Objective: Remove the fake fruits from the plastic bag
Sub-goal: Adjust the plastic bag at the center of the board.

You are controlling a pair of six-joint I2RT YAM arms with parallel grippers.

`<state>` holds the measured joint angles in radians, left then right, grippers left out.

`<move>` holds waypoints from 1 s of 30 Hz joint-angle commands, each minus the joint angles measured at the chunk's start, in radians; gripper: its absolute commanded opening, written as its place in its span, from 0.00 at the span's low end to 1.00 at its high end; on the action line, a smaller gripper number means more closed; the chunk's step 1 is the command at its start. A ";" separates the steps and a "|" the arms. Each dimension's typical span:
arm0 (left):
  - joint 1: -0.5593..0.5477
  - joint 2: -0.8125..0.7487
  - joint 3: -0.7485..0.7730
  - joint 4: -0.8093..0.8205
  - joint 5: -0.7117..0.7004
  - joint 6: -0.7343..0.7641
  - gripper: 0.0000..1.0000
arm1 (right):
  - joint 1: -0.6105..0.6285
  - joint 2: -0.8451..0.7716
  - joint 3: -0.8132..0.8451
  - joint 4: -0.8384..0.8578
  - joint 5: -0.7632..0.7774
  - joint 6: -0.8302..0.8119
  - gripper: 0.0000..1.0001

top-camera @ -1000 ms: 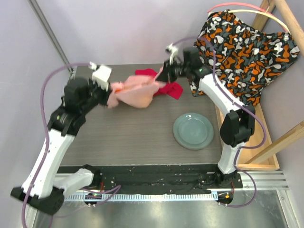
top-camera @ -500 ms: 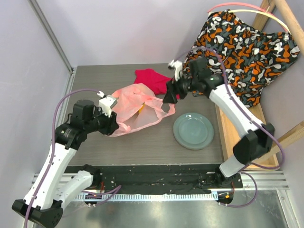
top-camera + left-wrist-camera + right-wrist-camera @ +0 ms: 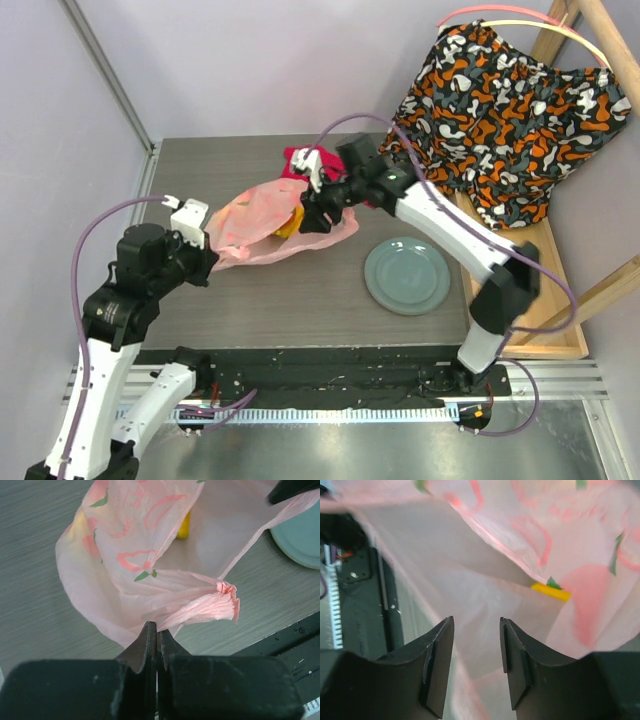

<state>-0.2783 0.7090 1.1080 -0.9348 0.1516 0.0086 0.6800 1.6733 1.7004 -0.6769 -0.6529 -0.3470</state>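
We judge the job barely begun: no fruit lies outside the thin translucent pale-pink plastic bag (image 3: 250, 225), which sprawls mid-width on the bench (image 3: 250, 300) toward its far edge, a glossy yellow plastic fruit (image 3: 184, 527) showing inside. Our left gripper (image 3: 156, 629), raised above the bench, pinches the bag's left edge. Our right gripper (image 3: 476, 625) hovers at its right end, jaws parted.

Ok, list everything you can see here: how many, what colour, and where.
bag: one, pale pink with red print, middle of the table
fruit: count hidden, a yellow-orange bit shows inside the bag
red cloth: one, red, behind the bag
plate: one, grey-green, right of the bag
patterned cloth: one, orange, black and white, draped on the wooden rack, far right
table: one, grey wood grain
left hand: shut on the bag's edge
right hand: open, at the bag's mouth
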 commanded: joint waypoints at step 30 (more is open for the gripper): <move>0.264 -0.172 0.068 -0.022 0.002 -0.116 0.00 | 0.397 0.115 -0.177 0.257 0.532 -0.167 0.56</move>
<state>-0.0299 0.4702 1.0992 -1.0302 0.0929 -0.1276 1.0737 1.7321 1.4429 -0.4656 -0.1322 -0.4473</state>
